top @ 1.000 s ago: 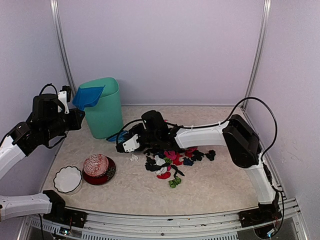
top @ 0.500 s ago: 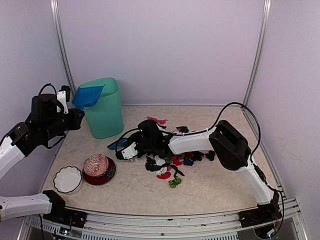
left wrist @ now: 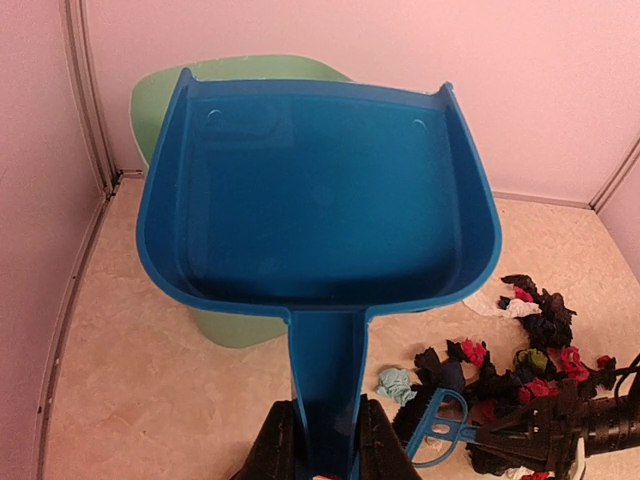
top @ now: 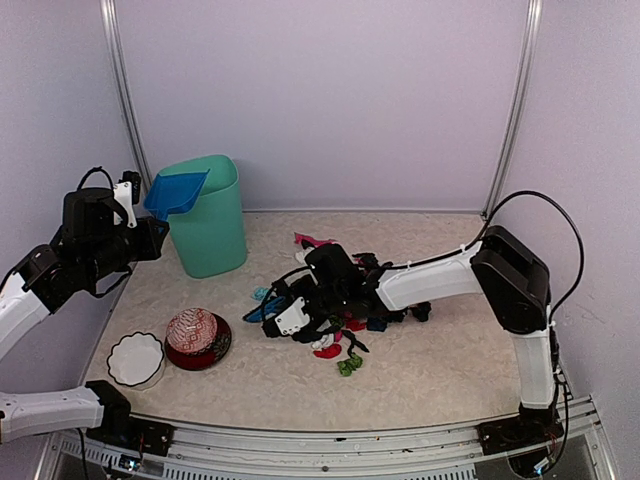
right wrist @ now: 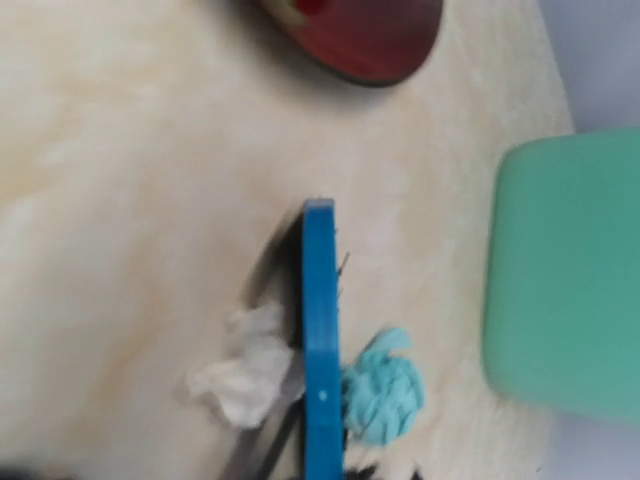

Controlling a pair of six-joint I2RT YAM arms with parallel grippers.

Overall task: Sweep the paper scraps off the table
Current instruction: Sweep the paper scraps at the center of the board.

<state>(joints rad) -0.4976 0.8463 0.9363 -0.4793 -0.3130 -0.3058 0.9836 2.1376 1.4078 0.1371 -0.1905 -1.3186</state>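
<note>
- The left gripper (left wrist: 320, 450) is pinched on the handle of the blue dustpan (left wrist: 320, 200), one dark finger on each side of it.
- The dustpan is held in the air with its mouth over the rim of the green bin (top: 212, 235). Its tray shows only bare blue plastic.
- The bin stands upright at the far left of the table (top: 430, 370). The dustpan covers most of its opening, so I cannot tell what is inside.
- The right gripper (top: 285, 318) is low over the middle of the table, pressed together on the small blue hand brush (right wrist: 320, 350).
- In the right wrist view the brush is held just above the table with a white scrap (right wrist: 245, 378) on one side and a teal scrap (right wrist: 385, 395) on the other.
- The paper scraps (top: 345, 312) lie in a loose heap mid-table, around and just beyond the right gripper. They are mostly black, with pink, red, white and green bits; a few lie apart at the heap's far and near edges.
- A white bowl (top: 113, 358) sits near the front left edge, its inside plain white.
- Just beside it a dark red dish (top: 218, 350) holds a round red-and-white patterned object (top: 191, 328).
</note>
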